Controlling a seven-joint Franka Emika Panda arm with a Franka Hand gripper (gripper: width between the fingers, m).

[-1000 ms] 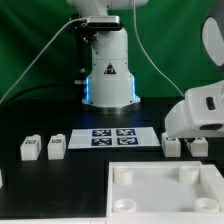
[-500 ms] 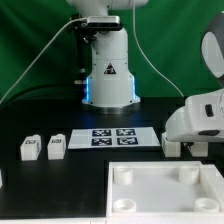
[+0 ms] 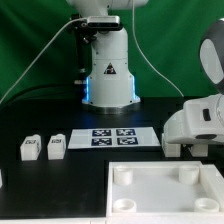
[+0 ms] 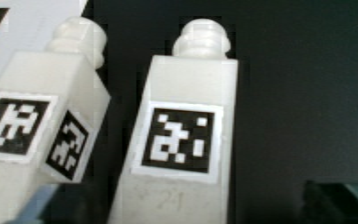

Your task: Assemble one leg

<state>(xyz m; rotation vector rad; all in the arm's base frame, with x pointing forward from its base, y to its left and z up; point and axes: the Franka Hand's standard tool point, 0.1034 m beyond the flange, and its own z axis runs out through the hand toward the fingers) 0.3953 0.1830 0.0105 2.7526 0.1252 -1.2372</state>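
In the wrist view two white legs lie side by side on the black table, each with a black-and-white tag. My gripper [image 4: 197, 206] is open and low over one leg [image 4: 194, 120], with a dark fingertip [image 4: 341, 200] on one side and the other fingertip [image 4: 60, 205] between this leg and the second leg [image 4: 43, 125]. Neither fingertip touches the leg. In the exterior view my white hand [image 3: 198, 122] hangs over these legs at the exterior view's right, where both legs' ends show. Two more legs [image 3: 28, 148] [image 3: 56, 146] stand at the exterior view's left.
The marker board [image 3: 112, 137] lies mid-table in front of the robot base [image 3: 108, 75]. The wide white board with round corner sockets [image 3: 165, 190] lies at the front, close to the right-hand legs. A green curtain hangs behind.
My hand has come down over the right-hand legs and shifted slightly toward the exterior view's left. The legs and boards have not moved.
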